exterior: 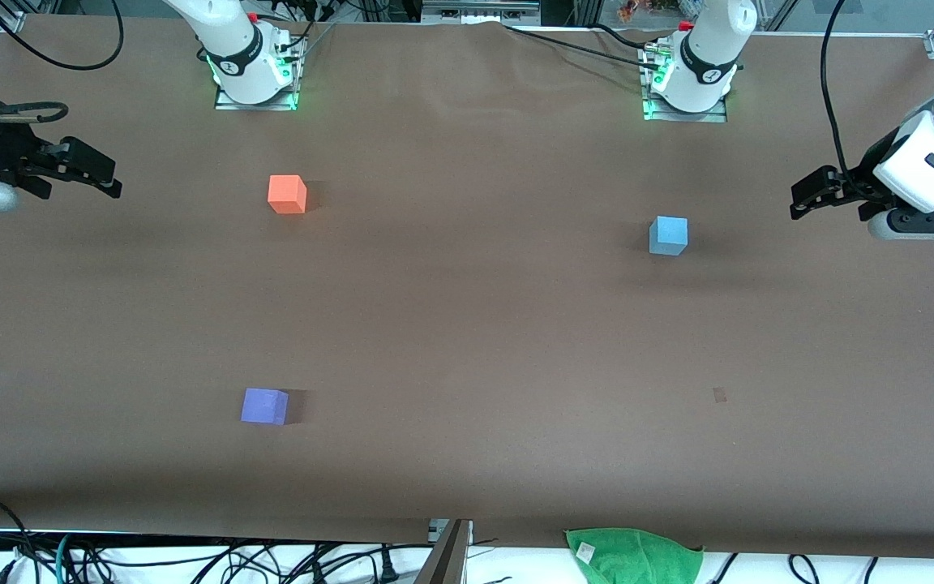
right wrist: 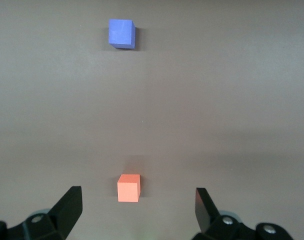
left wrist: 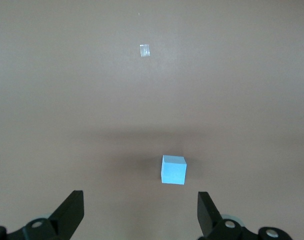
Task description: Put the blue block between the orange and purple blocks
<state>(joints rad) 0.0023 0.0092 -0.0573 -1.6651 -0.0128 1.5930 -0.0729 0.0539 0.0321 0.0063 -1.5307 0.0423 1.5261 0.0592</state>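
The blue block (exterior: 668,235) sits on the brown table toward the left arm's end, and it shows in the left wrist view (left wrist: 173,170) too. The orange block (exterior: 287,195) lies near the right arm's base. The purple block (exterior: 264,405) lies nearer the front camera than the orange one. Both show in the right wrist view, orange (right wrist: 128,188) and purple (right wrist: 122,33). My left gripper (exterior: 799,199) (left wrist: 140,210) is open and empty, up in the air at its end of the table, apart from the blue block. My right gripper (exterior: 110,178) (right wrist: 138,207) is open and empty, up in the air at its end.
A green cloth (exterior: 633,556) hangs at the table's front edge. A small tape mark (exterior: 719,395) (left wrist: 145,50) lies on the table nearer the front camera than the blue block. The arm bases (exterior: 252,57) (exterior: 690,73) stand along the back edge.
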